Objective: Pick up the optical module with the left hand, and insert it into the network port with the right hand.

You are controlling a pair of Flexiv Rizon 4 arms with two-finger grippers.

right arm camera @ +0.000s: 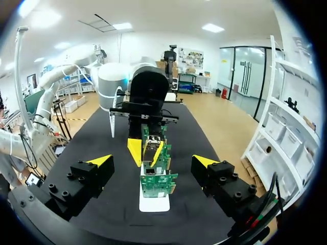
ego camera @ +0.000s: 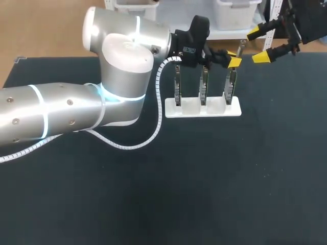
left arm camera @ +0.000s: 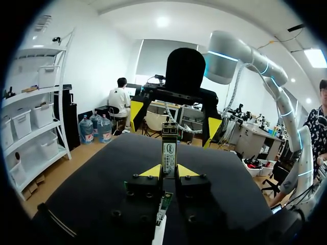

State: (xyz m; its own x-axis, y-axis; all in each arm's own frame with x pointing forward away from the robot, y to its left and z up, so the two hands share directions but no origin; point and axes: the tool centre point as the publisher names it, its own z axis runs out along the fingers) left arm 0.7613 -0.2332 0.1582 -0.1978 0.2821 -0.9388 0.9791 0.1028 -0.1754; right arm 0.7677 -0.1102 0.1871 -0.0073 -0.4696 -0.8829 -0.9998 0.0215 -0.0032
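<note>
1. The dark matte tabletop (ego camera: 204, 178) carries a white rack (ego camera: 202, 111) of upright green boards (right arm camera: 158, 181).
2. My left pincer (left arm camera: 169, 171) clamps the slim metal optical module (left arm camera: 169, 148), which stands upright over the rack's end.
3. My right pincer (right arm camera: 153, 161) gapes wide.

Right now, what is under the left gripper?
The left gripper is shut on the upright module; below it a green board stands in the white rack. Its black fingers hide where module and board meet.

The right arm (ego camera: 309, 23) runs out past the corner; the left gripper (left arm camera: 169, 171) hides the lower end of the module (left arm camera: 169, 150).
</note>
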